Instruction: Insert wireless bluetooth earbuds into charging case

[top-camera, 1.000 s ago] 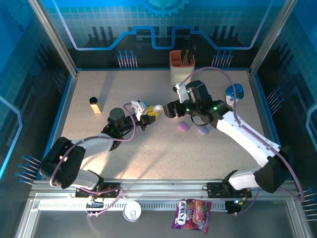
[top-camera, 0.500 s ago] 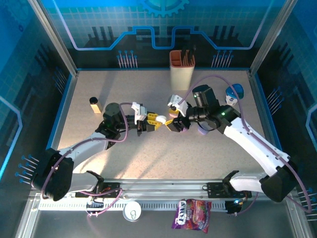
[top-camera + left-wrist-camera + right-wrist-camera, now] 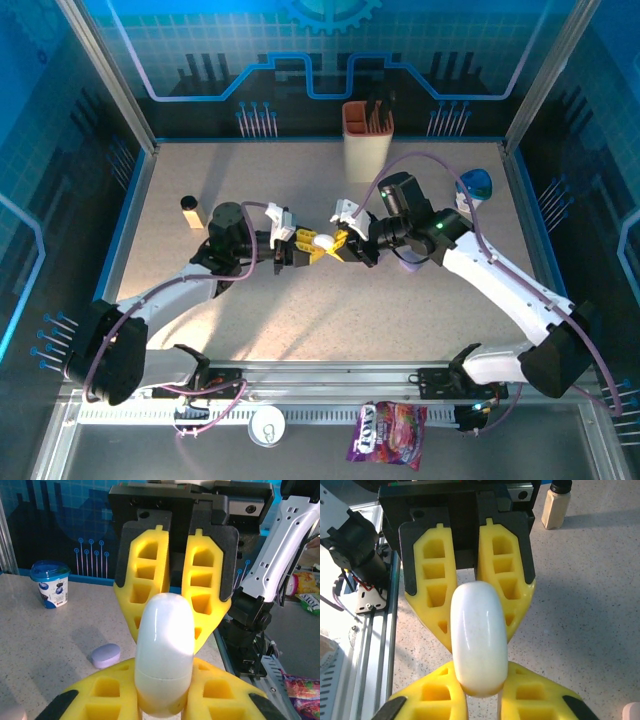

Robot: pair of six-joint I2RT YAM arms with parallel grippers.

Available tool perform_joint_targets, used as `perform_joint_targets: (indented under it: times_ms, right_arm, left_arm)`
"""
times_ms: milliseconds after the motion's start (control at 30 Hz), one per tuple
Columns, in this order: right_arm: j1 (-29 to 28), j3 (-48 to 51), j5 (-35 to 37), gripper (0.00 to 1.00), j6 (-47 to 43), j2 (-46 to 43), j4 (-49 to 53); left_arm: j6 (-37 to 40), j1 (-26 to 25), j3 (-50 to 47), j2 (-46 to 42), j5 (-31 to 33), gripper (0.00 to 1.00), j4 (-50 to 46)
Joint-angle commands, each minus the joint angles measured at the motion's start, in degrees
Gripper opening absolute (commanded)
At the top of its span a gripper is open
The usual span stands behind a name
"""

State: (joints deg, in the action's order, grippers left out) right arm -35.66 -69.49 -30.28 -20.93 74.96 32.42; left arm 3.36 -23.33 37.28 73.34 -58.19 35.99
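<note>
Over the middle of the bench [image 3: 200,170], the two arms meet tip to tip with a white charging case [image 3: 323,241] caught between them. The left pincer [image 3: 303,246] comes in from the left and is closed on one end of the case, its yellow pads pressed against both sides. The right pincer [image 3: 345,244] comes in from the right and is closed on the other end in the same way. In each wrist view the case stands as a smooth white pebble between that arm's own pads at the bottom of the frame, with the other arm's pads flanking its far end. A fine seam runs round the case and its lid sits shut, so I cannot tell whether any earbuds lie inside.

Just beyond the right pincer, a lilac case [image 3: 408,264] lies flat on the bench, partly under the right arm. A blue-lidded tub [image 3: 477,185] stands near the right wall. A small bottle [image 3: 192,211] with a dark cap stands upright well to the left, and a tan holder [image 3: 367,135] stands at the back edge. A sweets bag [image 3: 388,432] lies on the near rail, in front of the arm bases.
</note>
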Motion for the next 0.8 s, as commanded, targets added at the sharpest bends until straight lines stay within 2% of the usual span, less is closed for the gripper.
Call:
perform_joint_targets:
  times_ms: [0, 133, 200, 433, 533, 600, 700, 767]
  right_arm:
    - [-0.42, 0.65, -0.6, 0.05, 0.05, -0.73, -3.65]
    - [-0.45, 0.88, -0.87, 0.02, 0.27, -0.34, -3.75]
    - [-0.31, 1.42, -0.18, 0.01, 0.52, -0.53, -4.57]
    - [2.08, 6.14, 1.53, 0.01, 5.19, -2.22, -9.28]
    - [4.05, 9.72, 1.59, 0.01, 9.33, -3.78, -13.46]
    - [5.37, 12.28, 1.44, 0.01, 12.42, -4.86, -16.57]
    - [7.94, 16.23, 3.63, 0.0, 20.07, -5.76, -21.2]
    - [9.62, 18.33, 6.09, 0.0, 25.35, -5.63, -22.38]
  left_arm:
    - [1.08, -0.71, 2.19, 0.4, -3.64, 0.0, -2.11]
    - [0.73, -0.75, 2.14, 0.31, -3.43, 0.0, -1.72]
    - [0.61, -0.75, 2.02, 0.31, -3.08, 0.06, -1.67]
    - [-0.18, -0.74, 0.19, 0.31, 0.71, 0.58, 1.22]
    - [-0.46, -0.75, -1.05, -0.11, 2.24, 0.76, 1.41]
    - [-0.46, -0.75, -2.25, -0.69, 3.9, 0.84, 1.59]
    - [0.94, -0.74, -4.33, -2.38, 9.87, 0.98, 0.47]
    - [3.3, -0.74, -5.56, -3.75, 14.67, 0.99, -1.61]
